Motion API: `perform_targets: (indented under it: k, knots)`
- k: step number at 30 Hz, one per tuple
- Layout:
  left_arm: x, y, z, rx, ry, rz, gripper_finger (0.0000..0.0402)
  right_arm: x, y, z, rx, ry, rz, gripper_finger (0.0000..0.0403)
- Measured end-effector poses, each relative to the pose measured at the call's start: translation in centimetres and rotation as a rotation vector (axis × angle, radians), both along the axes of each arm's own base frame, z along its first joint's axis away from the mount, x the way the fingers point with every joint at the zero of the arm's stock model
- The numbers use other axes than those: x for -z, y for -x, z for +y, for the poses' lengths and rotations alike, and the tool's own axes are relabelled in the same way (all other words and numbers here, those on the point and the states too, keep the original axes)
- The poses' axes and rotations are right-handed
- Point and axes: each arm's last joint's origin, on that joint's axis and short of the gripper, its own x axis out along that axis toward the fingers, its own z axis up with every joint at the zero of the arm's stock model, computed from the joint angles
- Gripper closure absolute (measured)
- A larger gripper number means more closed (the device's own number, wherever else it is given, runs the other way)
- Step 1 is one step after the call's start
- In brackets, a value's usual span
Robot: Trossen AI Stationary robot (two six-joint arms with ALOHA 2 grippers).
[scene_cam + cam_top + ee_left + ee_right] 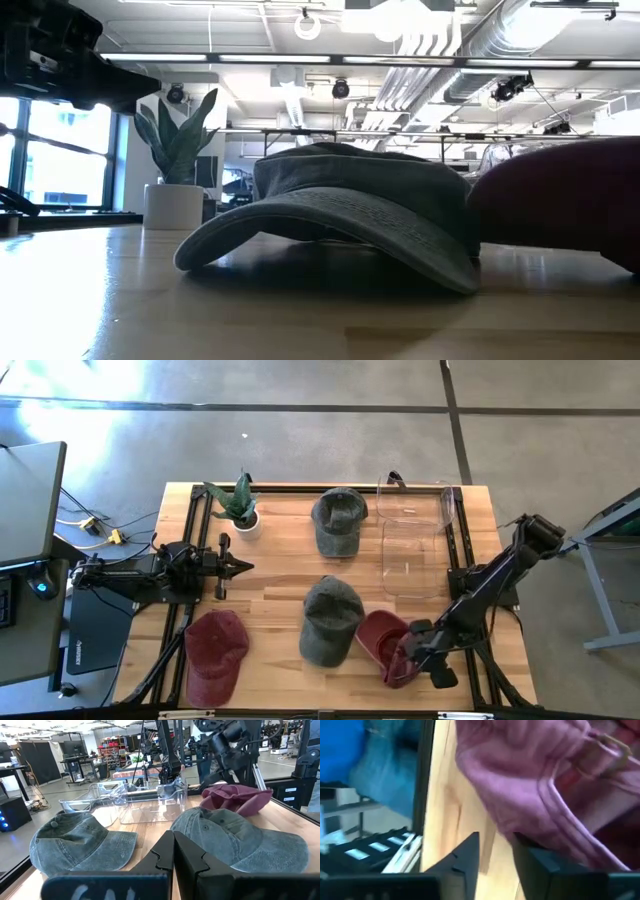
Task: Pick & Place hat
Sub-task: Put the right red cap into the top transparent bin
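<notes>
High view: the right hand [415, 653] sits at about five o'clock on the bench [275, 575], down on the crumpled red hat [385, 645] close to the bench's front right edge; my worry is that a loose hold lets the fabric slide and the hat drops over that edge or lands on the green hat [330, 622] just beside it at nine o'clock of it; the clear bin [415, 540] at one o'clock has open bench before it, so that path looks free; the left hand [238, 567] waits at nine o'clock, fingers together, empty.

Low view: the green hat's brim [330, 235] fills the middle and the red hat [560, 200] bulges at three o'clock, touching or nearly so; a dragged lift could tug both.

Left wrist view: the bin [135, 800] stands beyond the two green hats, the red hat [235, 797] under the far arm.

Right wrist view: the fingers [465, 857] stand partly apart, one under red fabric [530, 785]; I cannot tell whether they have hold of it; the bench edge runs close alongside.
</notes>
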Motion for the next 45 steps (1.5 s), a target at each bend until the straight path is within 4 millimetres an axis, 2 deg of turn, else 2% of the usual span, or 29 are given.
perform_targets:
  k: [6,8,12,16,23,27,32,38,41,45]
  knots:
    - [0.0,0.0,0.0,0.000,0.000,0.000,0.0401,-3.5,-0.9,-0.2,0.015,-0.051,0.169,0.0216]
    - [0.0,0.0,0.0,0.000,0.000,0.000,0.0401,-4.8,-1.7,-0.2,0.047,-0.053,0.129,0.0208]
    - [0.0,0.0,0.0,0.000,0.000,0.000,0.0401,-6.4,-3.0,-0.5,0.023,0.053,-0.103,0.0214]
    - [0.0,0.0,0.0,0.000,0.000,0.000,0.0401,-5.7,-3.3,-1.1,-0.010,0.115,-0.127,0.0253]
    - [0.0,0.0,0.0,0.000,0.000,0.000,0.0401,-1.2,-3.0,-1.5,-0.106,0.173,-0.074,0.0350]
    - [0.0,0.0,0.0,0.000,0.000,0.000,0.0401,0.6,-4.4,-1.2,-0.179,0.182,-0.186,0.0394]
    - [0.0,0.0,0.0,0.000,0.000,0.000,0.0401,1.3,-6.8,-1.3,-0.070,0.342,-0.407,0.0389]
    - [0.0,0.0,0.0,0.000,0.000,0.000,0.0401,1.0,-6.9,-1.4,-0.057,0.479,-0.502,0.0398]
    - [0.0,0.0,0.0,0.000,0.000,0.001,0.0401,0.0,-6.5,-1.4,-0.068,0.427,-0.511,0.0399]
    - [0.0,0.0,0.0,0.000,0.000,0.000,0.0401,-1.4,-5.7,-1.7,-0.032,0.330,-0.475,0.0377]
